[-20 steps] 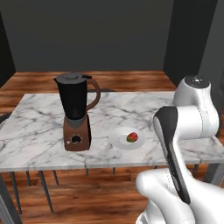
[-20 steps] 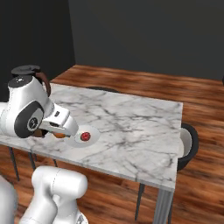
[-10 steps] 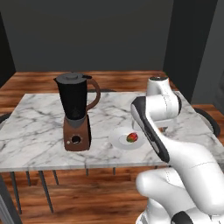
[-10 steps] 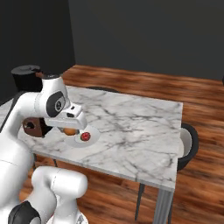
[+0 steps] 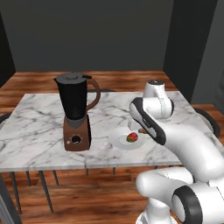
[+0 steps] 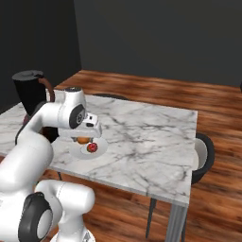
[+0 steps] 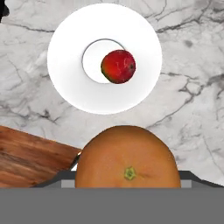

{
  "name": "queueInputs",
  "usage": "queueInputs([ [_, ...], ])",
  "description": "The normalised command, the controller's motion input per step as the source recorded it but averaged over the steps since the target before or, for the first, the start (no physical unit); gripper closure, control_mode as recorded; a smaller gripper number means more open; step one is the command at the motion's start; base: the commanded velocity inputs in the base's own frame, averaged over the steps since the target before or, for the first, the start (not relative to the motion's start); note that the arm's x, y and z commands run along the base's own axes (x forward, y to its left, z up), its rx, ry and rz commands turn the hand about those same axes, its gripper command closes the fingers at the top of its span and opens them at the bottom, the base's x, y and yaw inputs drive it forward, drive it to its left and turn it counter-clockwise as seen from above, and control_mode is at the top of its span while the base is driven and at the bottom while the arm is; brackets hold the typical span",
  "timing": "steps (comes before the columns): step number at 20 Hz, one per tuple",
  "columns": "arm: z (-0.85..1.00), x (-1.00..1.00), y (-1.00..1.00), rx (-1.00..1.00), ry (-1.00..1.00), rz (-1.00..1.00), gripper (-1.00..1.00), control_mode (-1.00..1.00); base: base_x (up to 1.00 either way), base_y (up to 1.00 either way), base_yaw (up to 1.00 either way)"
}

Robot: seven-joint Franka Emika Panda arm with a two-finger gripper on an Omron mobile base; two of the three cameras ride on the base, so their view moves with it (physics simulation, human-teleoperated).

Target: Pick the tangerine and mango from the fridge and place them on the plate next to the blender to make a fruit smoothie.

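Tangerine (image 7: 127, 157) close at bottom; mango (image 7: 118, 66) on white plate (image 7: 70, 83), marble around.

Veined marble table (image 7: 183, 87), matt white plate (image 7: 70, 83), wood floor (image 5: 109, 81)

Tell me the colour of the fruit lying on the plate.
Mostly red with a green-yellow patch: the mango, clearest in the hand view.
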Motion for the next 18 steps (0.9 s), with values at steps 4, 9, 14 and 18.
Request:
queueInputs([
  [4, -0.06, 0.06, 0.19, 0.0, 0.01, 0.09, 1.0, -1.0, 0.0, 0.0, 0.0],
  [9, -0.3, 0.01, 0.36, 0.0, 0.09, 0.02, 1.0, -1.0, 0.0, 0.0, 0.0],
  [14, -0.35, 0.05, 0.32, 0.0, 0.01, 0.02, 1.0, -1.0, 0.0, 0.0, 0.0],
  [18, -0.32, 0.16, 0.23, 0.0, 0.0, 0.0, 1.0, -1.0, 0.0, 0.0, 0.0],
])
